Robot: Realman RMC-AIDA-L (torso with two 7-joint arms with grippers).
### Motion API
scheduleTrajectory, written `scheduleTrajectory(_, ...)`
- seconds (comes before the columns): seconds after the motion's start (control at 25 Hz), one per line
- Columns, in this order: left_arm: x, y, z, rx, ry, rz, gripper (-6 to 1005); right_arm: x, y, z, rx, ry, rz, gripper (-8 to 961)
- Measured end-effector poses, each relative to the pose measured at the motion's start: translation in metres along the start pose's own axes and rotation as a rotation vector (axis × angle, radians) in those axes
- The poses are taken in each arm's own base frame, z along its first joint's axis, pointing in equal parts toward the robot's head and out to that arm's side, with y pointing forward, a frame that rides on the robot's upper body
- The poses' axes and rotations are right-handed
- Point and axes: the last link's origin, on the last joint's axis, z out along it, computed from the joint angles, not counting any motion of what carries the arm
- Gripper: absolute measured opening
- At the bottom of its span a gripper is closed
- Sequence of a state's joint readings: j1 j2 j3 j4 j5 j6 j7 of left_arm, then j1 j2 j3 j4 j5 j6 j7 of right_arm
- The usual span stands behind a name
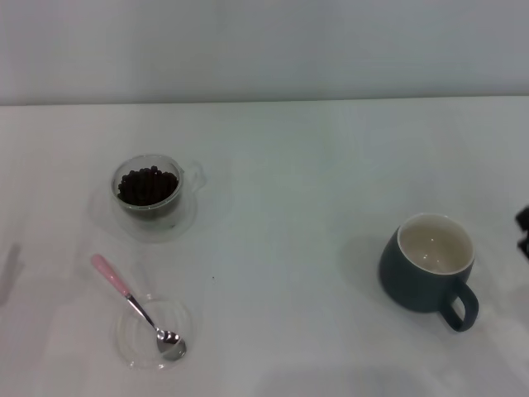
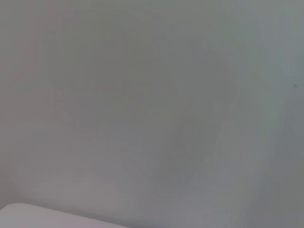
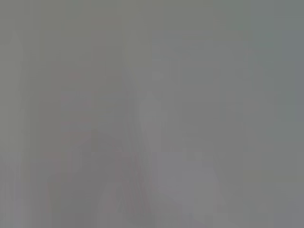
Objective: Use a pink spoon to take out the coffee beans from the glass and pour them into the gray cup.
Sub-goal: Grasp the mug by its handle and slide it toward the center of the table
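Looking down from the head camera, a plain white counter (image 1: 314, 182) carries four things, two of them touching and the others standing apart. Toward the counter's left side, about midway between its far and near edges, stands the glass (image 1: 149, 190), small, clear and double-walled, upright, with a faint clear handle on its right side. It is filled close to the brim with the coffee beans (image 1: 147, 185), a heap of small, nearly black ovals. Nearer the front edge, on the same left side, lies the pink spoon (image 1: 139, 309); its shiny silver bowl rests inside a flat, clear round saucer (image 1: 155, 332), while its pale pink handle slants up and away over the saucer's rim toward the counter's left edge. Well apart from these, toward the right side of the counter, sits the gray cup (image 1: 428, 270), a rounded dark blue-gray mug with a cream-white inside that looks empty, upright, its loop handle pointing toward the near right corner. A small dark shape at the right edge of the view may be part of the right arm; neither hand can be seen, so whether their fingers are spread or closed cannot be told. Both wrist views show only blank pale gray.
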State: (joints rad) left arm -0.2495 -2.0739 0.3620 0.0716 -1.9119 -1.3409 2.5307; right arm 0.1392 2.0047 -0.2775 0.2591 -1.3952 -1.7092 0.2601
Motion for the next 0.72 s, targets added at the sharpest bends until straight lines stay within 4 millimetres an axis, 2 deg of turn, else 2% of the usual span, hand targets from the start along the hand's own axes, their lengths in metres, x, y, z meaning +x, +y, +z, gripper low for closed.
scheduleTrajectory(0.12, 0.000, 0.000, 0.001, 0.000, -0.001, 0.009, 888, 0.002, 0.004, -0.018, -0.089, 0.047, 0.030, 873)
scheduleTrajectory(0.32, 0.005, 0.002, 0.009, -0.016, 0.013, 0.043, 888, 0.012, 0.011, -0.031, -0.152, 0.139, 0.042, 873)
scheduleTrajectory(0.48, 0.010, 0.006, 0.020, -0.038, 0.029, 0.053, 887, 0.020, 0.016, -0.034, -0.199, 0.205, 0.049, 873)
scheduleTrajectory(0.72, 0.014, 0.011, 0.031, -0.060, 0.042, 0.055, 887, 0.033, 0.017, -0.027, -0.223, 0.292, 0.049, 872)
